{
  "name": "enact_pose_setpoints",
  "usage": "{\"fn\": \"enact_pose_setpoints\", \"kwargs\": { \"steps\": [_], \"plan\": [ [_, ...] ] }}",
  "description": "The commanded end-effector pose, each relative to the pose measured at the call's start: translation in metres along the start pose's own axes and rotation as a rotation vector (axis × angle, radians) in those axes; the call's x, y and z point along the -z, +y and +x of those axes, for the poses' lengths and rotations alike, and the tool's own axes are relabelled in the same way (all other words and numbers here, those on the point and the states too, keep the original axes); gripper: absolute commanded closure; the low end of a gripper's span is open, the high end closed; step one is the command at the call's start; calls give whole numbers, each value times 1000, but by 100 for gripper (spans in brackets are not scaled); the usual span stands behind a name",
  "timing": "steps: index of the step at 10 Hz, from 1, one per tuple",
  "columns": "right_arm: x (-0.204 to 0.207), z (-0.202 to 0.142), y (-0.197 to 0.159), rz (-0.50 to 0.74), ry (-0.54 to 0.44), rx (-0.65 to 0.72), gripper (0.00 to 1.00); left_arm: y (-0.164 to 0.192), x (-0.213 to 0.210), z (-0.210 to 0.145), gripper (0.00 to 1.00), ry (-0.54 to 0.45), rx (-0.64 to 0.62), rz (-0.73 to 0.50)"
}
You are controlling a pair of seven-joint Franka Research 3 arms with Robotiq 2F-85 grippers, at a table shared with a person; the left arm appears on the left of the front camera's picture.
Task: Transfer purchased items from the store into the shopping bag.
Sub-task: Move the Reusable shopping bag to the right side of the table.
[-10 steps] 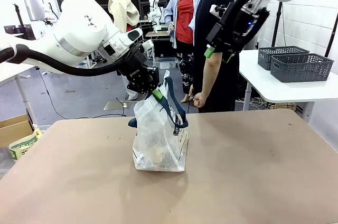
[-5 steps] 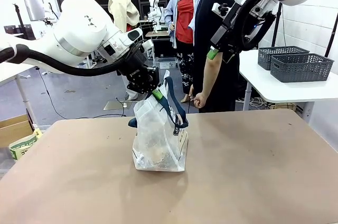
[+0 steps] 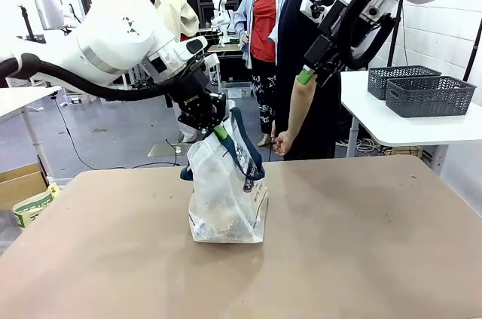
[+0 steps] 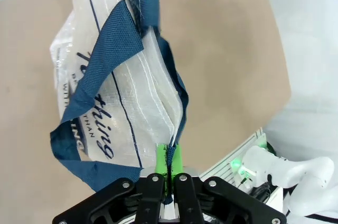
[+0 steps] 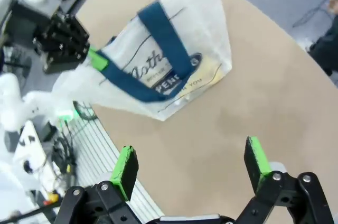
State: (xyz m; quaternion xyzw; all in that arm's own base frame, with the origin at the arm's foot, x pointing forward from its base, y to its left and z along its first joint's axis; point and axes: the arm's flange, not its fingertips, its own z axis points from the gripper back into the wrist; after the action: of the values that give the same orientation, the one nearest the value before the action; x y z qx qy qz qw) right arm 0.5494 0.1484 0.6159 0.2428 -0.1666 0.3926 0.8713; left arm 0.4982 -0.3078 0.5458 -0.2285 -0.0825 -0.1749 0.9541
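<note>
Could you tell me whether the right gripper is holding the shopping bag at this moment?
No, the right gripper hangs open high above the table, while the left gripper is shut on the shopping bag at its top edge.

A: How is the light?
B: Bright and even from overhead. The shopping bag (image 3: 226, 195) throws only a soft shadow on the table (image 3: 361, 244).
A: Any blur?
B: The front view is sharp. Both wrist views bend at their edges and look slightly soft.
</note>
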Motion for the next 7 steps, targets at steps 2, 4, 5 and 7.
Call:
{"fn": "enact_pose_setpoints", "kwargs": {
  "steps": [2,4,5,7],
  "plan": [
    [6,-33,-2,92,16,-213,0,-19,-12,10,100,46,-56,188],
    [8,-54,-7,151,20,-291,0,-27,-15,13,100,93,-66,240],
    [10,-59,-11,175,-9,-293,0,-29,-15,14,100,104,-69,248],
    [10,-68,-15,173,-30,-336,0,-33,-16,14,100,106,-105,271]
  ]
}}
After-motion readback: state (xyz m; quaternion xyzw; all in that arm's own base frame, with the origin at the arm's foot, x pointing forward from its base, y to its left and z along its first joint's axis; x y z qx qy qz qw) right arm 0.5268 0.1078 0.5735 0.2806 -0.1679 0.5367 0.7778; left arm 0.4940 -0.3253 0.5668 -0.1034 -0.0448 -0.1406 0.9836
